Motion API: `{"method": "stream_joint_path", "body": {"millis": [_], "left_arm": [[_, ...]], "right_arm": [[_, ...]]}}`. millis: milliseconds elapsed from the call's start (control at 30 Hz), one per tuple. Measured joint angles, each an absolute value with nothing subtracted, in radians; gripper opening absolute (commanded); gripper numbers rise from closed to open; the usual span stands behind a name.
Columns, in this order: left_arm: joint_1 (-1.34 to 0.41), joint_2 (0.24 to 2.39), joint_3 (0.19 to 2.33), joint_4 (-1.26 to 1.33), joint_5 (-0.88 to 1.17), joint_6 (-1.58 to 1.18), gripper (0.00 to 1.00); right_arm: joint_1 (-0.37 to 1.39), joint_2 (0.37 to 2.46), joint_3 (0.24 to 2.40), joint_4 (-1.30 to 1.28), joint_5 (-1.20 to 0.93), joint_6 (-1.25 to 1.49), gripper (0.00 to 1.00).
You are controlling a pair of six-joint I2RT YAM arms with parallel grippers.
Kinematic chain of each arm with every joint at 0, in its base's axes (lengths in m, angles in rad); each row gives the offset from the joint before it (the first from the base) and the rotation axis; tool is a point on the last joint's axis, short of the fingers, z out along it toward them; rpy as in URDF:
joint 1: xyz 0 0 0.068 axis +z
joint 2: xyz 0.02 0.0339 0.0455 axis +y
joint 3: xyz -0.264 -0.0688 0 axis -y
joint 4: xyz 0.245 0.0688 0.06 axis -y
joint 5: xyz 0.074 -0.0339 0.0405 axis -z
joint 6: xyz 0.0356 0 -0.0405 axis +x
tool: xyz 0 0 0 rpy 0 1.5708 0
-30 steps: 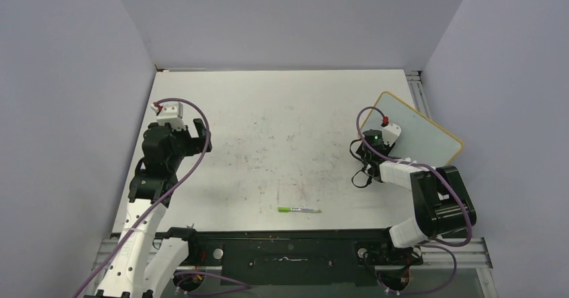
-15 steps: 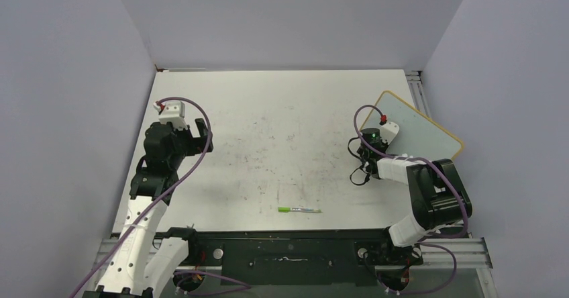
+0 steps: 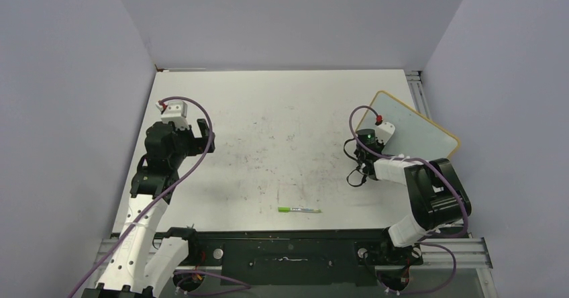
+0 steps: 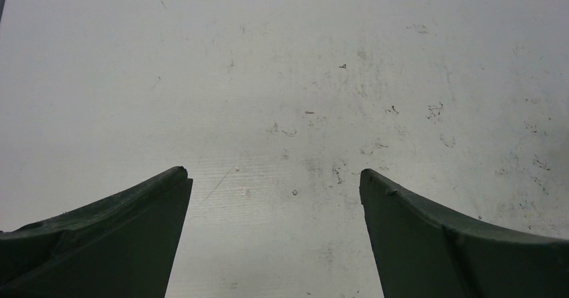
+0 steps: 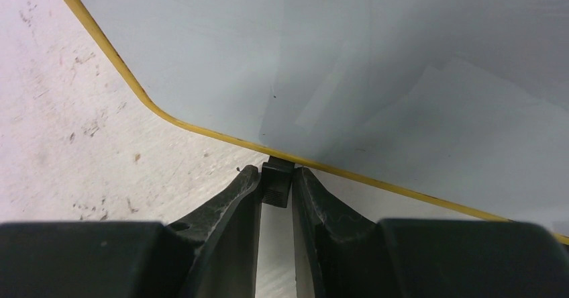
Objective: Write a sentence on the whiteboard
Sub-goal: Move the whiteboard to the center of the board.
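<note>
the whiteboard (image 3: 423, 133) is found at the far right of the surface (image 3: 268, 103), turned at an angle so that one rounded corner is pointed toward the far edge and its long sides are run from far left to near right. its pale face is bordered by a thin yellow frame (image 5: 201, 129). whether it is lying fully flat cannot be told.

the right tool (image 5: 276, 174) is placed at the board's near-left edge, close to the left corner. in the right wrist view its two dark fingers (image 5: 238, 201) are brought together on a small black foot (image 5: 276, 185) that is seen at the edge of the frame. the foot is pinched between them, with contact seen on both sides. the right arm is bent, with its elbow held near the right edge of the surface, and part of the board's near edge is hidden by the forearm in the top view.

the left tool (image 4: 273, 172) is held over the left part of the surface, well apart from the board. its fingers are spread wide, only the scuffed surface is seen between them, and nothing is gripped.

a green marker (image 3: 299, 210) is laid on the surface close to its near edge, about midway between the two arms. it is kept apart from both tools and well apart from the board, and its green end is turned to the left.
</note>
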State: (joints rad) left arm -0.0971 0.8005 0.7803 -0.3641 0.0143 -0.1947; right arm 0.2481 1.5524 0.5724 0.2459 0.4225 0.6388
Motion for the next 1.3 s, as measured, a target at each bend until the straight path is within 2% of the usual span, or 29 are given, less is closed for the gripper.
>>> {"method": "stream_joint_path", "body": {"millis": [467, 1300], "left_arm": [[-0.099, 0.801, 0.78, -0.364, 0.04, -0.195, 0.96], [-0.11, 0.808, 0.78, -0.364, 0.054, -0.195, 0.96]], "right_arm": [[0.435, 1.563, 0.573, 0.25, 0.458, 0.653, 0.05], [0.839, 1.73, 0.72, 0.299, 0.533, 0.676, 0.05]]}}
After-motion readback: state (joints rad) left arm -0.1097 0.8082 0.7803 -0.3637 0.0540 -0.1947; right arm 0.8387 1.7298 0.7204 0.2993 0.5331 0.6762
